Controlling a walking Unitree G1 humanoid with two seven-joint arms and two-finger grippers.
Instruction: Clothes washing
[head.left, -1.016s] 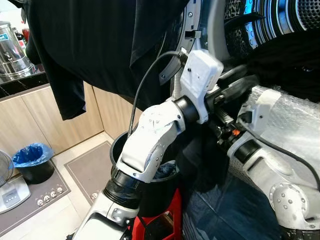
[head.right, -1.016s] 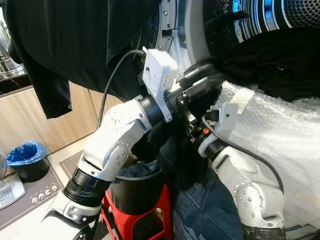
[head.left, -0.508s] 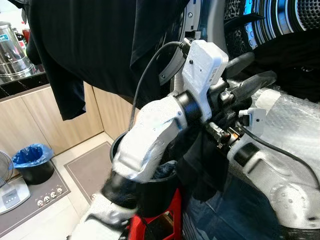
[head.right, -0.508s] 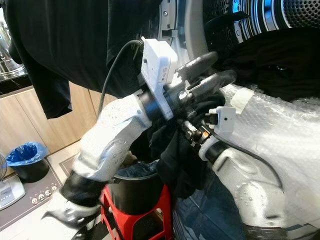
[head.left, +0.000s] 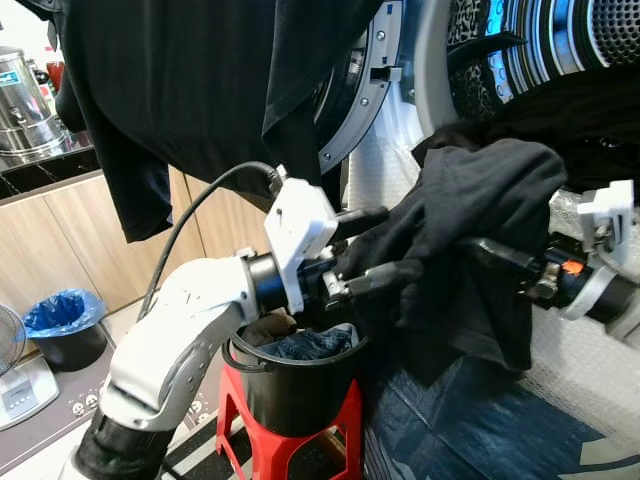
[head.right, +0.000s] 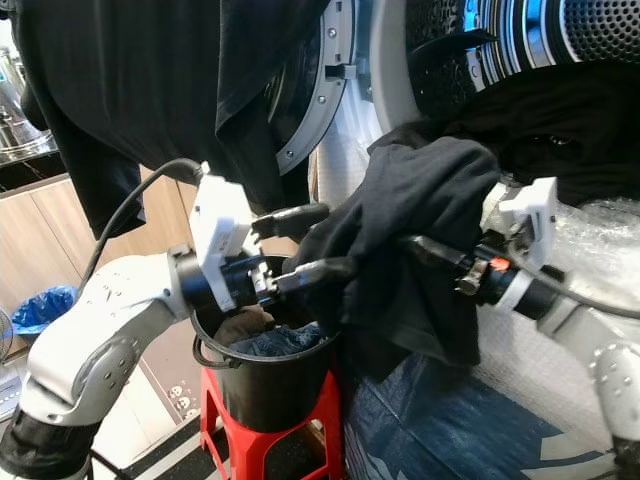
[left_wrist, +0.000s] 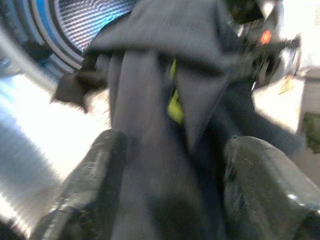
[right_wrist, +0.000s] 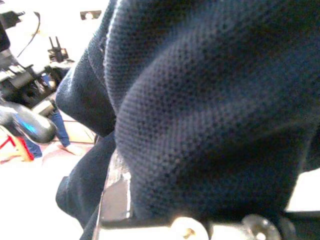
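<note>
A dark garment (head.left: 470, 215) hangs bunched between the two arms, just in front of the washing machine drum (head.left: 560, 40) and above the black bucket (head.left: 295, 385). The left tool (head.left: 385, 245) reaches toward it from the bucket side with its two fingers spread apart, the cloth lying between and beyond them. The right tool (head.left: 480, 250) comes from the opposite side and has a finger in plain view across the front of the cloth; whether it is clenched cannot be told. The garment's long axis runs downward, its loose lower edge hanging beside the bucket rim. The bucket stands on a red stool (head.left: 240, 420) and holds more blue cloth. Another dark shirt (head.left: 190, 90) hangs overhead to the left, close above the left arm. Open floor lies further left, near a small bin (head.left: 65, 320).
</note>
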